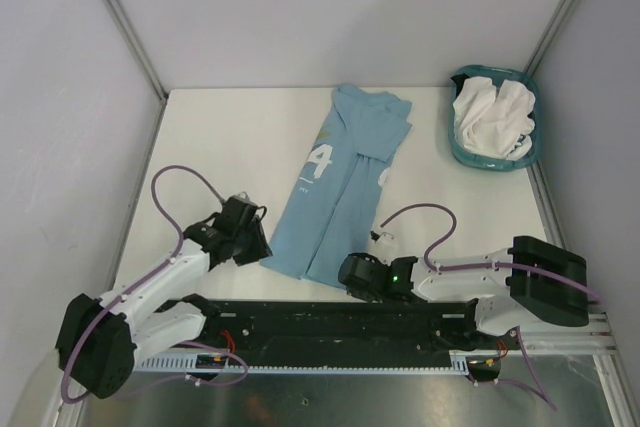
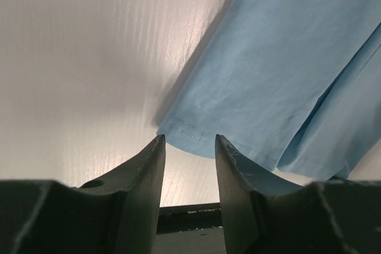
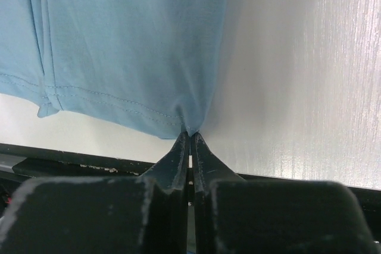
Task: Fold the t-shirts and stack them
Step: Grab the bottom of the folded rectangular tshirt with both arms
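Note:
A light blue t-shirt (image 1: 340,182) with a white "4" lies folded lengthwise on the white table, its hem toward the arms. My right gripper (image 1: 346,273) is shut on the hem's right corner, and the cloth (image 3: 125,40) puckers at its tips (image 3: 190,135). My left gripper (image 1: 262,245) stands open at the hem's left corner. That corner (image 2: 184,132) lies just beyond its tips (image 2: 189,141), with nothing between the fingers. White t-shirts (image 1: 492,115) are bunched in the basket at the back right.
The teal plastic basket (image 1: 459,147) sits at the table's far right corner. A black rail (image 1: 330,322) runs along the near edge under both arms. Grey walls enclose the table on three sides.

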Robot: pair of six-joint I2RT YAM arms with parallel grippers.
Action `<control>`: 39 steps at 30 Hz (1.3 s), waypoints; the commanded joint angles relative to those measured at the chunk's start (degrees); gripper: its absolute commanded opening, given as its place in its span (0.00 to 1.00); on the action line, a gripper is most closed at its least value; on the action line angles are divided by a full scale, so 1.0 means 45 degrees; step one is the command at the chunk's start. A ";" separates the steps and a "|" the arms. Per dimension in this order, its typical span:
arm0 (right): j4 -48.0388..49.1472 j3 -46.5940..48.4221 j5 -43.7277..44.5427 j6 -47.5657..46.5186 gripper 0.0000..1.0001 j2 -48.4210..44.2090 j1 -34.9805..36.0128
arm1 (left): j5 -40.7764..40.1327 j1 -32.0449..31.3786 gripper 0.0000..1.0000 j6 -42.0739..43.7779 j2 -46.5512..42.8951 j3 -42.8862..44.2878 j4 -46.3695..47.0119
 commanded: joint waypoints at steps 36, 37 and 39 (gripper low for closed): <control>-0.3146 -0.0842 0.0264 0.0518 0.00 -0.1787 0.0403 | 0.1570 -0.1352 0.32 0.0134 0.1134 -0.1108 0.1375; -0.3108 -0.0845 0.0251 0.0512 0.00 -0.1802 0.0403 | 0.1561 -0.1397 0.31 0.0135 0.1161 -0.1113 0.1376; -0.3041 -0.0847 0.0231 0.0468 0.00 -0.1798 0.0388 | 0.1540 -0.1538 0.30 0.0096 0.1274 -0.1117 0.1377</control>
